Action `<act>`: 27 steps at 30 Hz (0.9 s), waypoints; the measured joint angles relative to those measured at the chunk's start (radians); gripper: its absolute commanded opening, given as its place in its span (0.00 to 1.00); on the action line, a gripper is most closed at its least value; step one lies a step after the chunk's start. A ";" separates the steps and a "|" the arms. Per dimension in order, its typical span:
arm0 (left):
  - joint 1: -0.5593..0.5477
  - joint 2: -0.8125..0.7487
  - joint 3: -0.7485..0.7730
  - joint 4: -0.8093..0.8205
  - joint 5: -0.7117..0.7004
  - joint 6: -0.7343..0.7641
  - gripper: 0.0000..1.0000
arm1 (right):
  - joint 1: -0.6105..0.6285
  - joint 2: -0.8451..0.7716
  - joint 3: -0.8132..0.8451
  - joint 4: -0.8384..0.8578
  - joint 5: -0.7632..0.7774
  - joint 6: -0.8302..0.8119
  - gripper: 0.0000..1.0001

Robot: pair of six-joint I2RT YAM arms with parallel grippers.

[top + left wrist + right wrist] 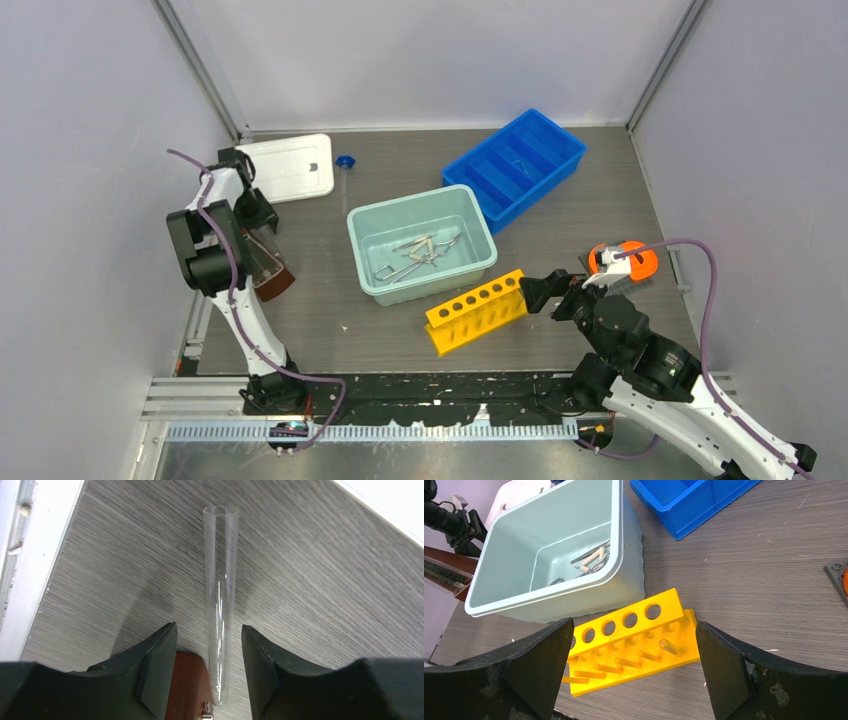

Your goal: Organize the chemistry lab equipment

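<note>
A clear open-ended test tube [220,595] lies lengthwise between the fingers of my left gripper [209,630], at the table's left side [268,268]. Both pads stand a little apart from the glass, so the gripper is open around it. A brown wooden piece [187,687] sits under the left finger. Thin silvery metal tools [418,252] lie in the pale teal tub [370,262], also seen in the right wrist view [591,560]. A slim tube with a blue cap [345,163] lies on the table behind the tub. My right gripper [535,291] hangs wide open and empty [634,645] over the yellow rack [634,635].
The yellow test-tube rack [477,311] stands upright on the table in front of the tub. A blue divided tray [515,165] stands at the back right, a white lid [290,165] at the back left. An orange object [625,262] sits by the right arm. Walls close in on both sides.
</note>
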 measured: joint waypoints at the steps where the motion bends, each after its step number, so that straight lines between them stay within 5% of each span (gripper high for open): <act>1: 0.000 0.008 0.000 -0.003 0.002 0.000 0.53 | 0.000 0.000 0.000 0.000 0.001 -0.002 0.99; 11: 0.001 0.054 0.024 -0.017 0.037 0.014 0.44 | 0.000 0.000 0.000 0.006 0.013 -0.010 0.99; 19: 0.005 0.060 0.033 -0.018 0.076 0.025 0.25 | 0.000 0.000 0.000 0.006 0.018 -0.014 0.99; 27: 0.005 0.061 0.043 -0.014 0.185 0.027 0.24 | 0.000 0.000 0.000 0.015 0.028 -0.023 0.99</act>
